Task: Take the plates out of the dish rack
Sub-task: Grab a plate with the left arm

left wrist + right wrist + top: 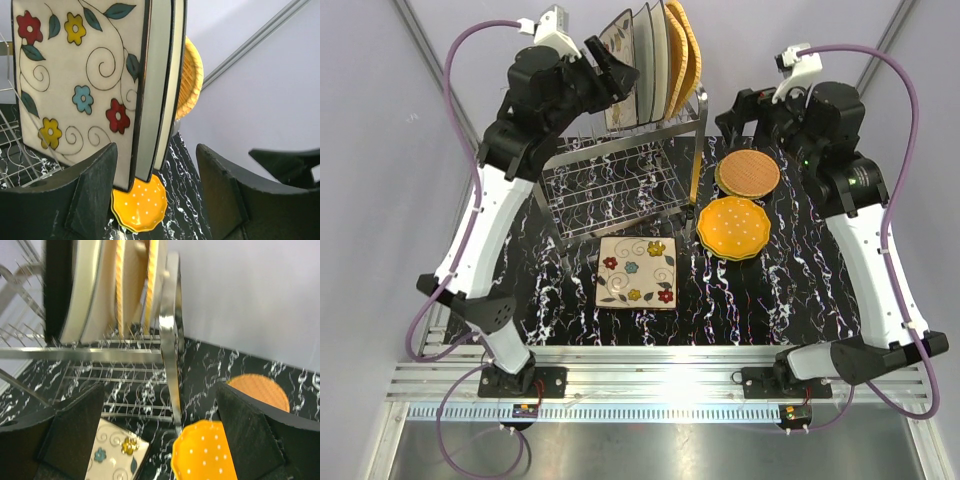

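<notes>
Grip placement governed this step. The left gripper (156, 149) stood at the top of the dish rack (620, 185) with its jaws apart, straddling the upper corner of the upright floral plate (75, 85); neither pad pressed on it. A plain cream plate (161, 75) stood just behind and appeared to sit between the same fingers, though the wrist view was too close to be sure.

The step called for 1 finger on the painted face and 1 in the gap behind that plate alone, a firm pinch near the edge, then a straight lift clear of the prongs. The right gripper (161, 390) hung wide open and empty beside the rack's right end.

The floral plate was square, glazed and dark-rimmed, so it probably handled as smooth and slippery. The rack was shiny steel wire with thin upright prongs. The woven plates (680, 45), ribbed and tan-orange, closed the row.

On the black marbled table (800, 290) lay 3 plates: a second floral square (637, 272), a round woven disc (748, 172) and a scalloped orange plate (735, 227) with pale dots.
</notes>
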